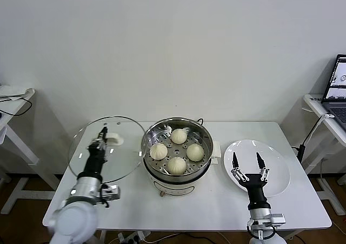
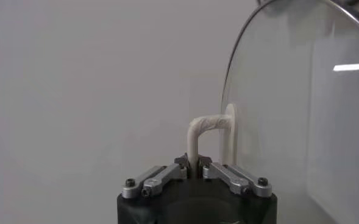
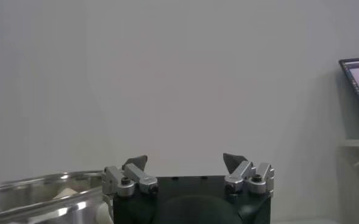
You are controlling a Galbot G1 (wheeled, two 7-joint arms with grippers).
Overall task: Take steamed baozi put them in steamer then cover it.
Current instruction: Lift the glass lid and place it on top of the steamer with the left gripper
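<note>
1. At the middle of the white table (image 1: 216, 200): steamer (image 1: 154, 133), shiny steel pot on a white base, uncovered, with four steamed baozi (image 1: 177, 165) sitting on the perforated tray inside, close together in a diamond pattern.
2. Just left of the steamer: glass lid (image 1: 89, 146), held up off the table and tilted, its rim near the pot's left edge.
3. On the lid's white handle (image 2: 199, 129): left gripper (image 1: 102, 137), fingers pinched together on the handle's thin loop, as seen clearly in the left wrist view.
4. To the right of the steamer: white plate (image 1: 275, 171), bare of buns, lying flat near the table's right side.
5. Over the plate's near-left part: right gripper (image 1: 247, 162), fingers spread wide apart, nothing between them, pointing away from the robot.
6. At the far right edge, on a separate side table: laptop (image 1: 338, 87), screen lit.
</note>
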